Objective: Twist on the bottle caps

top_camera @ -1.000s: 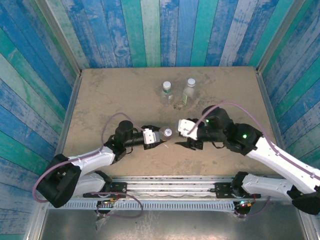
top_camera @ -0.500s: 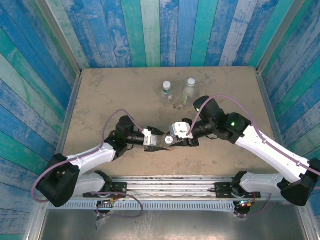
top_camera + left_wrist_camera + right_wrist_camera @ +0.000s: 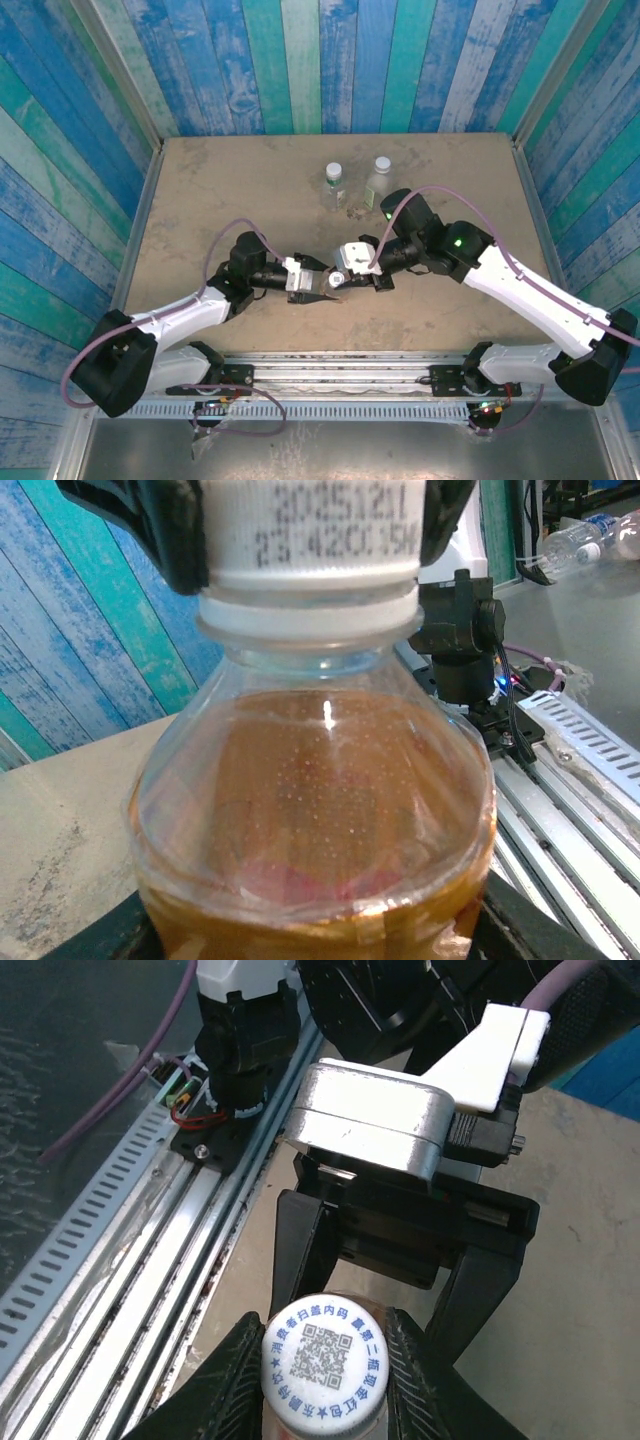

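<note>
The bottle with orange-amber liquid [image 3: 320, 800] stands upright in my left gripper [image 3: 318, 284], whose black fingers [image 3: 302, 1245] clamp its body from both sides. A white bottle cap [image 3: 322, 1360] with a blue QR print sits on the bottle's neck [image 3: 308, 615]. My right gripper [image 3: 322, 1375] is shut on this cap, one ribbed pad [image 3: 228, 1385] pressed to each side. From above, the two grippers meet nose to nose at the cap [image 3: 340, 277], over the near middle of the table [image 3: 220, 190].
Two clear bottles stand at the back centre, a short one with a greenish label [image 3: 335, 184] and a taller one [image 3: 378, 180], both with white caps on. The metal rail [image 3: 330, 365] runs along the near edge. Blue plank walls enclose the table.
My right gripper has swung left to the bottle's top and closed its fingers on the cap. The left gripper has kept its hold on the bottle and shifted only slightly.
</note>
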### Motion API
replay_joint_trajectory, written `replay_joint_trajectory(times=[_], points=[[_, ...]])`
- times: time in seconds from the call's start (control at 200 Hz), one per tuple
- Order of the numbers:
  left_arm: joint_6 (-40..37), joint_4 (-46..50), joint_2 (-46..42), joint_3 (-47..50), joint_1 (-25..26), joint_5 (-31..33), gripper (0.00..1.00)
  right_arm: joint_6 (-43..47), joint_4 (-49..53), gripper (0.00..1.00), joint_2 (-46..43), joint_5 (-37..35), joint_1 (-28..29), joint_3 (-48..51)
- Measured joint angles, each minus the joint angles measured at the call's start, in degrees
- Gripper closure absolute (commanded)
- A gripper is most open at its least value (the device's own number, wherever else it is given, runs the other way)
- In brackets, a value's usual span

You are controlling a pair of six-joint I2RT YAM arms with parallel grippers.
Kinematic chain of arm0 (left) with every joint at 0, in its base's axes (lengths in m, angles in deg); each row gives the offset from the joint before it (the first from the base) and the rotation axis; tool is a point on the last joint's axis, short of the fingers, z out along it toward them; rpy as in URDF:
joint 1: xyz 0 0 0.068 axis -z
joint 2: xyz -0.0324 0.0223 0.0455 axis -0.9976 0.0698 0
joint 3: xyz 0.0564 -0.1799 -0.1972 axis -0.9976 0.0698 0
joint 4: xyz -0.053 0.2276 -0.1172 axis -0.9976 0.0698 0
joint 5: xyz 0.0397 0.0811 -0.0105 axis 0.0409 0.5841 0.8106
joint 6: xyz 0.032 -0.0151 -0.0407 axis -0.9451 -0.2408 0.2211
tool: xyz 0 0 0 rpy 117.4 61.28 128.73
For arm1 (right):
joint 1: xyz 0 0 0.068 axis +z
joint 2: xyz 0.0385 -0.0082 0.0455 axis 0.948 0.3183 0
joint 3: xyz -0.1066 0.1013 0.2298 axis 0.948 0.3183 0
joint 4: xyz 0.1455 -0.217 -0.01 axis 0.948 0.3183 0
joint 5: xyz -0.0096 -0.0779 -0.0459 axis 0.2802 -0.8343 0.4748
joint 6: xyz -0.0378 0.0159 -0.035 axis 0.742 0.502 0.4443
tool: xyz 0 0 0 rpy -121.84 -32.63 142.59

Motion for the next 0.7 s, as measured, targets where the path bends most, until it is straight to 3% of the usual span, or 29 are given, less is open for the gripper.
replay_joint_trajectory(times=[0.1,0.21,0.39,0.581,0.626,0.696], points=[[2.1,-2.56,0.0,0.68,0.0,2.4,0.46,-3.17,-1.62,0.94,-0.22,-1.97,0.0,0.13],[5.68,-8.63,0.17,2.4,0.0,10.34,0.46,-11.69,-7.93,1.0,-1.4,-8.04,0.02,2.32],[12.52,-19.76,6.29,1.62,0.37,29.09,0.47,-31.19,-22.45,1.0,-1.9,-25.73,0.46,6.8],[14.16,-22.64,11.69,-2.21,3.28,45.68,0.47,-50.18,-31.26,1.0,0.76,-47.98,3.74,8.09],[14.14,-22.64,12.28,-2.71,3.82,48.11,0.47,-53.66,-32.26,0.96,1.46,-51.39,4.31,8.09],[13.86,-22.62,12.72,-2.78,4.11,49.7,0.47,-56.33,-32.96,0.78,1.92,-53.79,4.76,8.2]])
